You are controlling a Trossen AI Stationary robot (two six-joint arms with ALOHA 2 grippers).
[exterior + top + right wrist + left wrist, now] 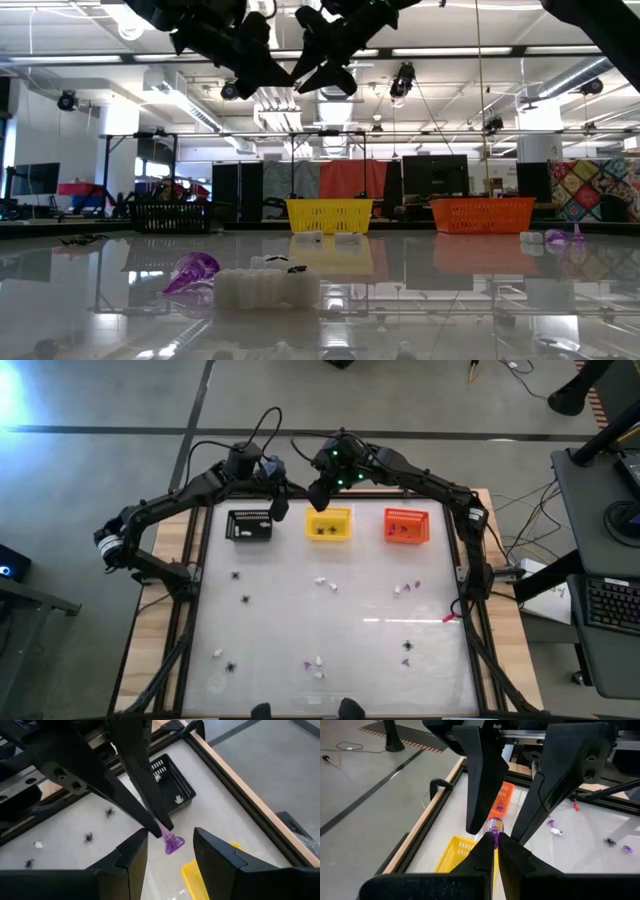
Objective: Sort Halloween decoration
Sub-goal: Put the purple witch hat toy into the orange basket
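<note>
- The step in hand looks like a mid-air handover: the left gripper (pixel 159 827), shut, pinches a small purple flared plastic trinket (pixel 173 843) by its narrow end, high at the upper centre of the high view, between the black slatted basket (pixel 249 525) and the yellow slatted basket (pixel 329 524).
- The right gripper (pixel 170 851) stands spread, a finger on either side of the trinket's flared end, not yet touching it as far as the right wrist view shows.
- To do it well, I would centre the flare between the right fingers before closing, so the piece is not tipped out of the left pinch.
- The left fingers should let go only once the right has a firm hold; the piece is tiny and smooth, so likely to slip.
- Purple bits lie in the orange slatted basket (pixel 406 526) at upper right, so that is probably its destination.
- Other trinkets, white bits (pixel 321 581) and black spider shapes (pixel 246 599), lie scattered on the glossy white table top (pixel 300 630) lower down.
</note>
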